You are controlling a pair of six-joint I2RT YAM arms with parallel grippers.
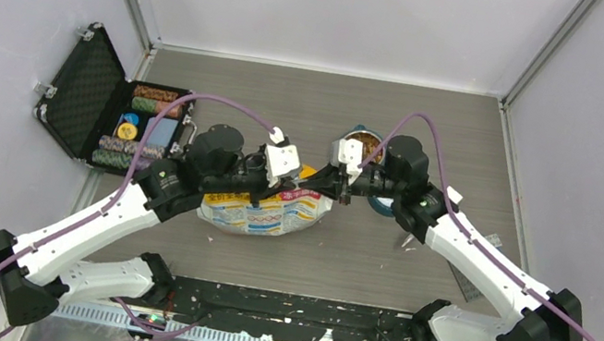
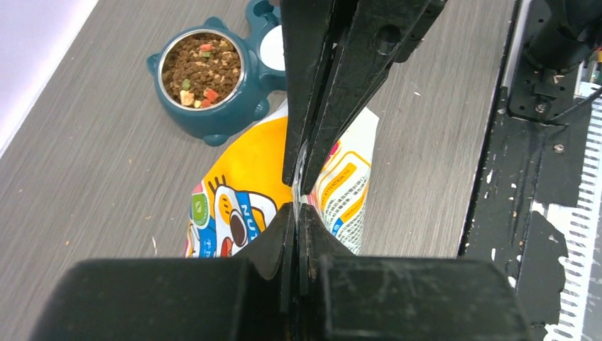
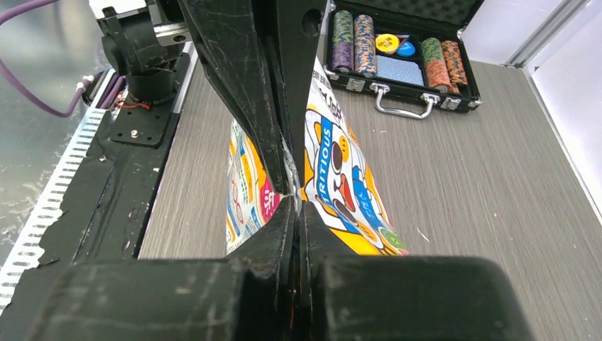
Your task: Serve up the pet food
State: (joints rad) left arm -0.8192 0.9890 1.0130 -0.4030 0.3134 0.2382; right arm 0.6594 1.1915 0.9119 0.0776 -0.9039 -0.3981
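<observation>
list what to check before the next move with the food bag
1. left gripper shut on bag top edge: ok
2. right gripper shut on the same edge: ok
3. bag mouth open: cannot tell, hidden by the grippers
4. bowl upright, next to bag: ok
5. kibble already in bowl: ok
6. poker chip case apart from bag: ok

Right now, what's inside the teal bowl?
Brown kibble with a few red, green and tan bits, filling the steel insert. The white well beside it is partly hidden behind the right claw.
</observation>
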